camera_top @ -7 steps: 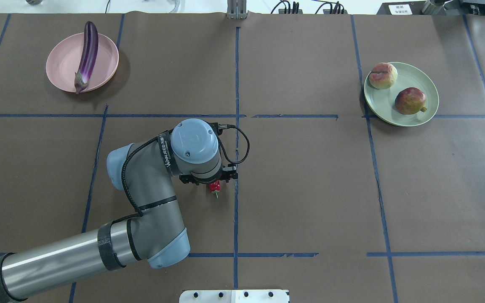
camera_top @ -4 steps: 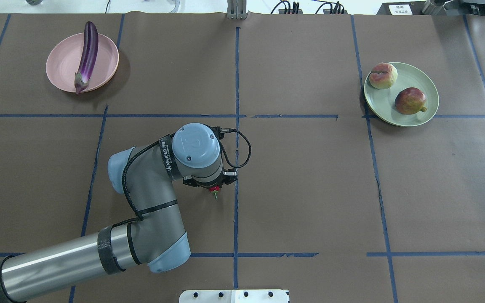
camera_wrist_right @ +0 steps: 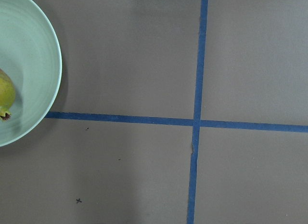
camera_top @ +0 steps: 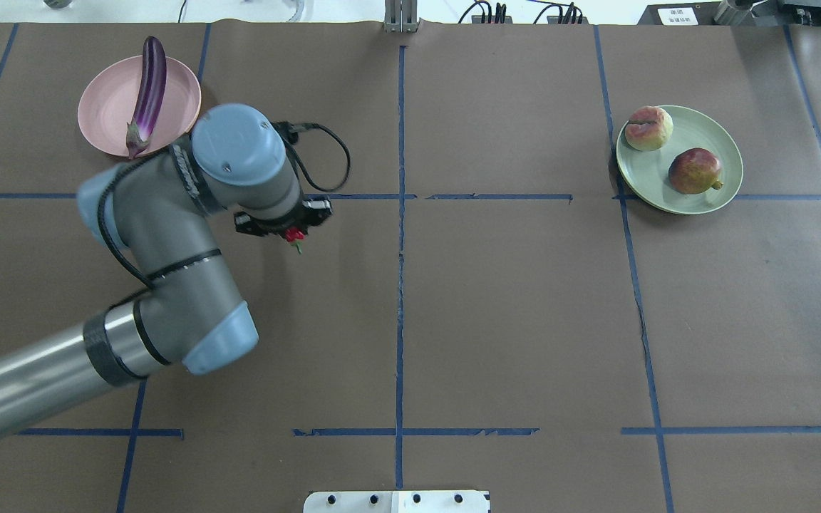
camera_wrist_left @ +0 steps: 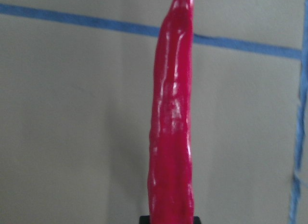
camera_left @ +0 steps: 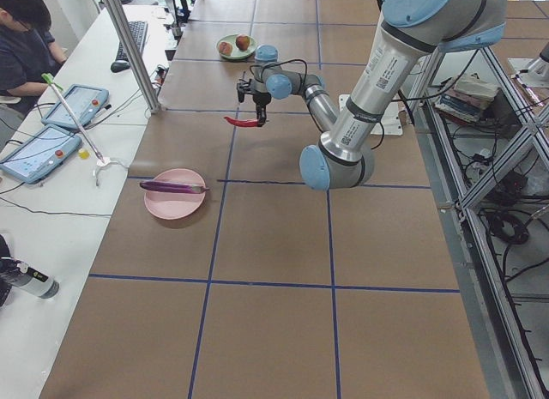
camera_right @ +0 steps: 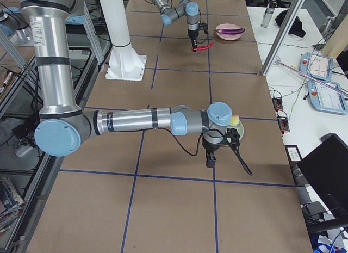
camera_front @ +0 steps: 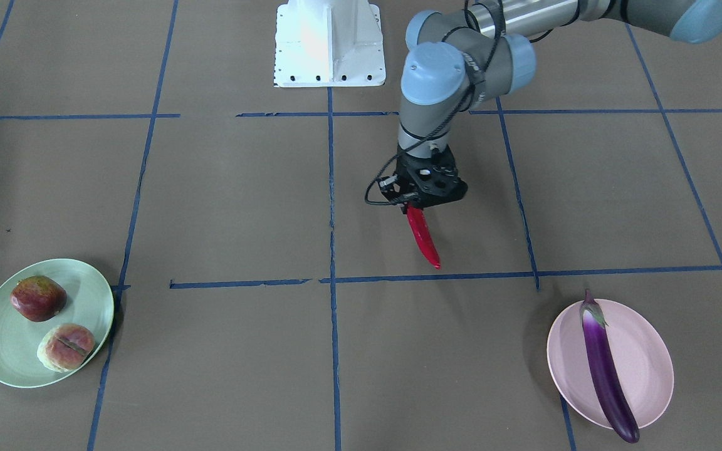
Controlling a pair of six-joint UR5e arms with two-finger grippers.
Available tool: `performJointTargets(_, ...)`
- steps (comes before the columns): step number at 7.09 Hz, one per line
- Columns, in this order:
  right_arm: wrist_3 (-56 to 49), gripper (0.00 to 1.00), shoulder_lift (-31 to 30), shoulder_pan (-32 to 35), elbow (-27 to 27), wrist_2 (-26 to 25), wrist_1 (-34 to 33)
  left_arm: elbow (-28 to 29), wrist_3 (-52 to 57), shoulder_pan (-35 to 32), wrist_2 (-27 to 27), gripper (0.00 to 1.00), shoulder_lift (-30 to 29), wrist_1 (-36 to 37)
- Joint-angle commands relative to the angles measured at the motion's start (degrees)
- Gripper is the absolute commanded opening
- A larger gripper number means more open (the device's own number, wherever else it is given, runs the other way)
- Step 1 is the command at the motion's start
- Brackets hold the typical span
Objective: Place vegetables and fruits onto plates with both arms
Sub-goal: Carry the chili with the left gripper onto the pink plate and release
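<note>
Swung toward the pink plate [camera_front: 646, 351] since a second ago, the left end effector [camera_front: 419, 202] clamps the chili pepper [camera_front: 423, 241] above the worktop [camera_front: 210, 200]; eggplant [camera_front: 605, 369], peach [camera_front: 66, 346] and pomegranate [camera_front: 37, 298] are plated, only the pepper remains; the right end effector [camera_right: 222, 153] is open

two plates [camera_top: 107, 107], two fruits [camera_top: 694, 170], two vegetables [camera_top: 148, 89]

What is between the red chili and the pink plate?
Between chili and pink plate, only bare table cover with blue tape, clear in the front-facing view.
</note>
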Motion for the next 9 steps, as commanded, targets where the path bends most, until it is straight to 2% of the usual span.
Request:
performJointTargets(1,0.00,1.00,-0.16,0.03,0.25,0.00,0.09,7.47,12.71,-11.68,-0.10,0.02,1.28,-0.56)
performJointTargets(4,0.09,1.00,-0.25,0.03,0.34,0.00,0.00,21.64,33.57,-20.32,-0.19,0.05,1.10,-5.64)
performJointTargets(5,0.09,1.00,-0.25,0.03,0.42,0.00,0.00,24.82,35.21,-21.21,-0.19,0.07,1.10,-8.01)
performJointTargets(6,0.09,1.00,-0.25,0.03,0.34,0.00,0.00,28.33,39.92,-21.22,-0.19,0.65,1.10,-9.95)
performJointTargets(7,0.09,1.00,-0.34,0.03,0.34,0.00,0.00,28.36,43.62,-21.40,-0.28,1.00,1.01,-10.40)
performJointTargets(8,0.09,1.00,-0.25,0.03,0.34,0.00,0.00,28.10,44.01,-22.10,-4.63,1.00,0.92,-10.49)
performJointTargets(9,0.09,1.00,-0.25,0.03,0.34,0.00,0.00,28.01,46.89,-25.41,-12.85,1.00,1.01,-10.23)
